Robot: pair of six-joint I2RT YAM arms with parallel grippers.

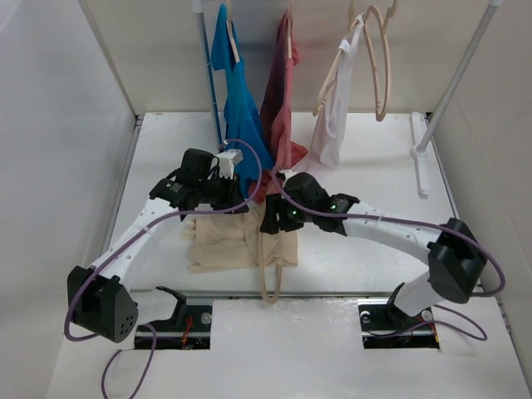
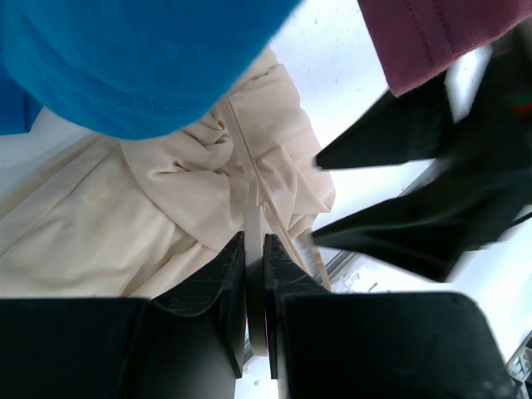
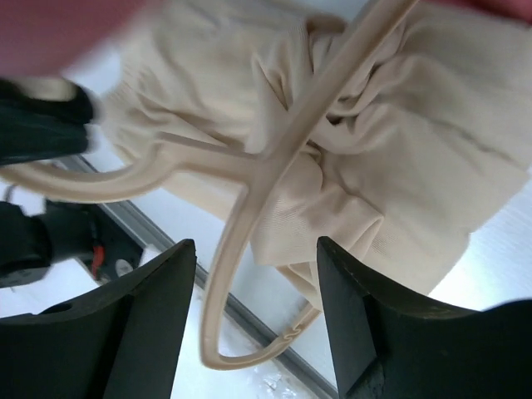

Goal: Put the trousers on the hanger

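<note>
Beige trousers [image 1: 218, 241] look limp and light under the hanger [image 3: 268, 165]; pinch a bunched fold beside its neck. Your left gripper [image 2: 255, 243] seems clamped on its thin rod, and your right gripper [image 3: 253, 249] gapes astride the hanger arm's end.

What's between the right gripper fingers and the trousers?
The hanger, the rounded end of its arm in the open right gripper's gap, untouched by either finger, trousers behind it. Seen in the right wrist view.
</note>
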